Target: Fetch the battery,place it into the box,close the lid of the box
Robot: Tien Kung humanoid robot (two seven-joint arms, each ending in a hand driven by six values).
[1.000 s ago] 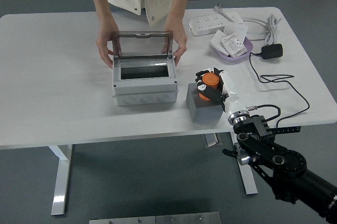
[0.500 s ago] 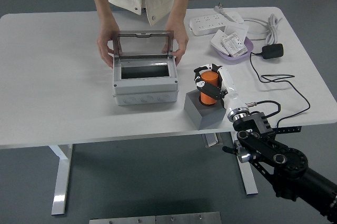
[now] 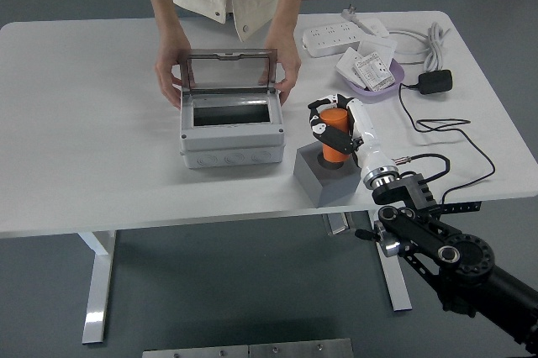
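Observation:
An orange cylindrical battery [image 3: 335,133] is held upright in my right hand [image 3: 334,127], whose fingers wrap around it. Its lower end is just above the hole of a dark grey block holder [image 3: 324,175] near the table's front edge. The grey box [image 3: 229,129] stands to the left with its clear lid [image 3: 229,71] raised upright. A person at the far side holds the box and lid with a hand [image 3: 171,81] on each side. My left arm is out of view.
A purple dish [image 3: 375,89] with white packets, a white power strip [image 3: 334,38], a coiled white cable [image 3: 416,42] and a black adapter [image 3: 435,81] with its cord lie at the back right. The table's front edge [image 3: 252,217] runs just below the holder.
My right hand has lifted the battery up out of the grey holder and shifted it slightly away from me. The holder turned a little. The person's hands stay on the box.

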